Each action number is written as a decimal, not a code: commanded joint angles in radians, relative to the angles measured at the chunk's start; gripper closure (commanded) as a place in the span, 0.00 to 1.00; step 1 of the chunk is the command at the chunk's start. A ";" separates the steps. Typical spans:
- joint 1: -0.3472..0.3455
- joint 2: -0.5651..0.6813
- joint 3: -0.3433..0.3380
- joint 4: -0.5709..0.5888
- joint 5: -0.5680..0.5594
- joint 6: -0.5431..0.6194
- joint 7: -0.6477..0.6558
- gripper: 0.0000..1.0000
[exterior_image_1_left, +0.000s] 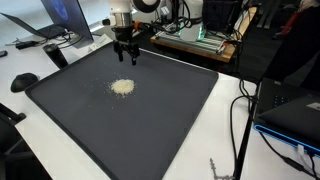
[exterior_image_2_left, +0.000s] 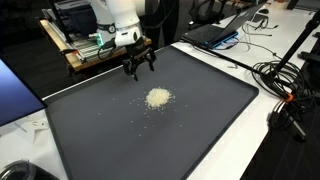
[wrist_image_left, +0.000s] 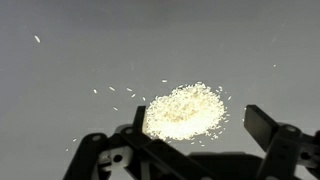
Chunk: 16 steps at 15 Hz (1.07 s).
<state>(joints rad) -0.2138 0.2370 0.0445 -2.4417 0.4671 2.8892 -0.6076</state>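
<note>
A small pile of pale grains, like rice (exterior_image_1_left: 122, 87) (exterior_image_2_left: 158, 97) (wrist_image_left: 183, 110), lies on a dark grey mat (exterior_image_1_left: 170, 120) (exterior_image_2_left: 200, 130). My gripper (exterior_image_1_left: 126, 56) (exterior_image_2_left: 139, 67) (wrist_image_left: 198, 132) hangs above the mat's far part, short of the pile and not touching it. Its jaws stand wide open with nothing between them. In the wrist view the pile appears between the two fingers, with loose grains scattered to its left.
A wooden rack with electronics (exterior_image_1_left: 195, 40) (exterior_image_2_left: 85, 50) stands behind the mat. Laptops (exterior_image_1_left: 60, 25) (exterior_image_2_left: 225, 30) and cables (exterior_image_2_left: 285, 85) lie around the white table. A dark round object (exterior_image_1_left: 24, 81) sits beside the mat.
</note>
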 joint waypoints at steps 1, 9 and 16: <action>-0.002 0.001 -0.001 0.002 0.000 0.000 0.000 0.00; -0.057 -0.002 0.125 -0.024 0.138 0.168 -0.228 0.00; 0.033 -0.021 0.098 -0.111 0.080 0.246 -0.165 0.00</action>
<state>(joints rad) -0.2397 0.2416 0.1697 -2.4984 0.5825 3.0959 -0.8085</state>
